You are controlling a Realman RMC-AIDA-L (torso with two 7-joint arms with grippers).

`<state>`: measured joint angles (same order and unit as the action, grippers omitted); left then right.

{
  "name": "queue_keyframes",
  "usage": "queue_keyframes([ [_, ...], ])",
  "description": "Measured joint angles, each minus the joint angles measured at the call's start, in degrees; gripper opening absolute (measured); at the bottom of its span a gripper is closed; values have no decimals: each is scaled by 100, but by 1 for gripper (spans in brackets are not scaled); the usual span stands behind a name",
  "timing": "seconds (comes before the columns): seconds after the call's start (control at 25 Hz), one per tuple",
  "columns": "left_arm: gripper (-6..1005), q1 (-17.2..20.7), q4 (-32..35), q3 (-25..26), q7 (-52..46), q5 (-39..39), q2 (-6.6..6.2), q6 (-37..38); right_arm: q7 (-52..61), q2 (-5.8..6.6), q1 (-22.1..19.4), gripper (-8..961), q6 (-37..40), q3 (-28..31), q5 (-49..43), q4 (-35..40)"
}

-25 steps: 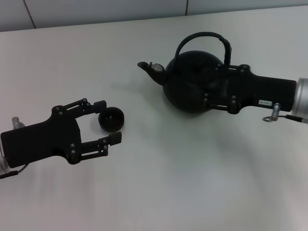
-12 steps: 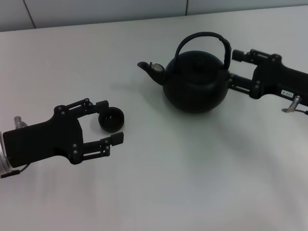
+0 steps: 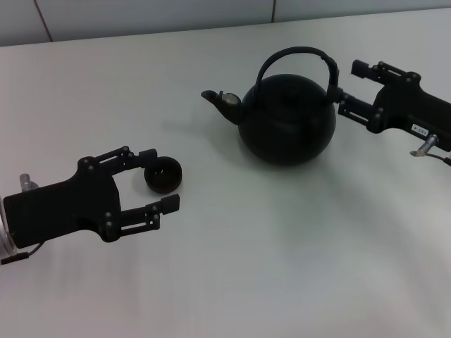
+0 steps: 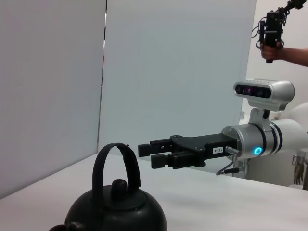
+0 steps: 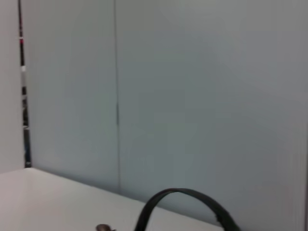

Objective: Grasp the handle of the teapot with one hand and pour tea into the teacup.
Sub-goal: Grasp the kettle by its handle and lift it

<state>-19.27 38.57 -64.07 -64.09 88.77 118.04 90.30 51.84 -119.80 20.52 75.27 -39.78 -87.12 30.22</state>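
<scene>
The matte-black teapot (image 3: 285,123) stands upright on the white table (image 3: 282,267) at the back right, its spout pointing left. Its arched handle (image 3: 292,52) rises over the top. My right gripper (image 3: 350,86) is open just right of the teapot, level with the handle's right joint and apart from it. The small dark teacup (image 3: 163,176) stands at the left between the spread fingers of my open left gripper (image 3: 161,178), closer to the far finger. The left wrist view shows the teapot (image 4: 115,214), its handle (image 4: 118,161) and the right gripper (image 4: 150,155) behind it. The right wrist view shows only the handle's arc (image 5: 187,199) and the spout's tip.
A grey panelled wall (image 3: 155,14) runs along the table's back edge. In the left wrist view the right arm's wrist camera (image 4: 263,91) shows, and a person's hand holding a device (image 4: 273,33) shows behind the arm.
My right gripper has drawn back to the right, from over the teapot's right side to just beside it. The teapot, the teacup and my left gripper have stayed put.
</scene>
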Motion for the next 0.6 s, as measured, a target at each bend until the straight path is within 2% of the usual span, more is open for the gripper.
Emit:
queue_keyframes([
  [0.6, 800, -23, 1, 6, 2, -9, 0, 3, -183, 35, 391, 622, -836, 1, 115, -593],
])
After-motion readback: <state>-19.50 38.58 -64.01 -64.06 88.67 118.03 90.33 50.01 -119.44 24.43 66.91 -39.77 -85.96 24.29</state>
